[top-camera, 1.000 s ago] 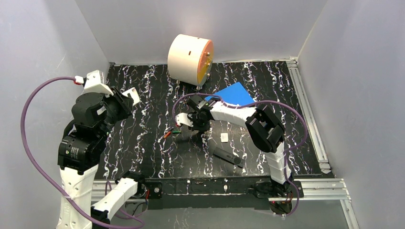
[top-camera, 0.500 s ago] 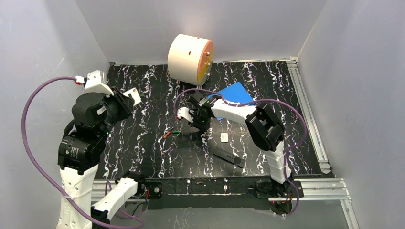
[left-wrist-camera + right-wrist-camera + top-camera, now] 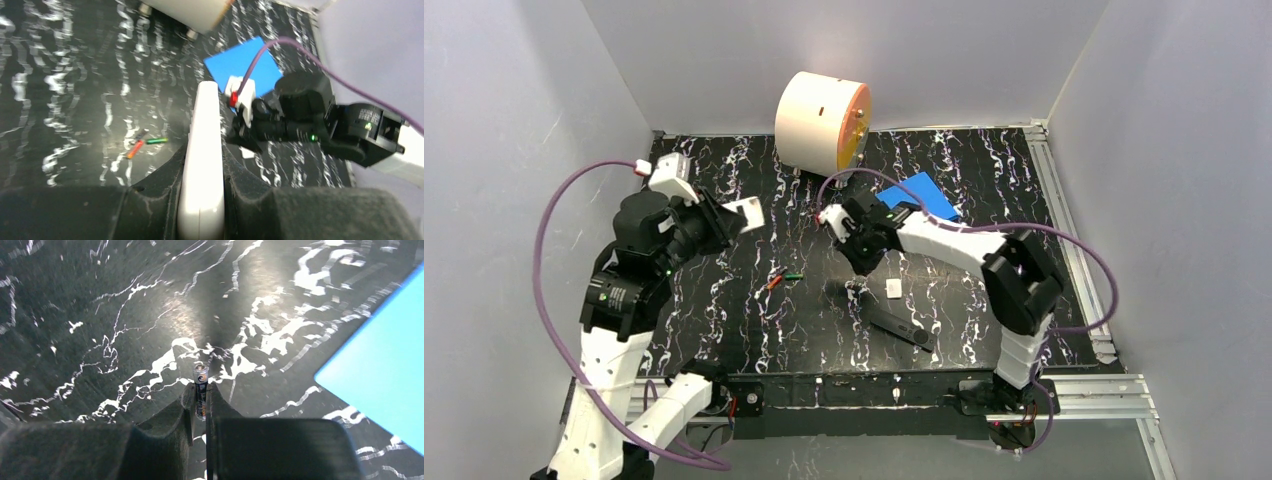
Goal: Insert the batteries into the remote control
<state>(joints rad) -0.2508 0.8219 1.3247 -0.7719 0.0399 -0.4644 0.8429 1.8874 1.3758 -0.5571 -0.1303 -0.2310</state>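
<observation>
Battery [image 3: 200,377] gripped by right tool [image 3: 200,394]; left tool [image 3: 202,167] clamps white remote [image 3: 206,115]. Risk: narrow pinch lets battery pivot at insertion.

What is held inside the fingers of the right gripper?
A thin dark battery with a silver tip stands between the fingers of the right gripper; they cover its lower part.

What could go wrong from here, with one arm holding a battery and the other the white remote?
The battery sticks out of the right jaws, so it may tilt or slip when pressed in. The white remote is held by one end in the left jaws and could twist under that push. Three loose batteries lie between the arms; a low pass might roll them away.
</observation>
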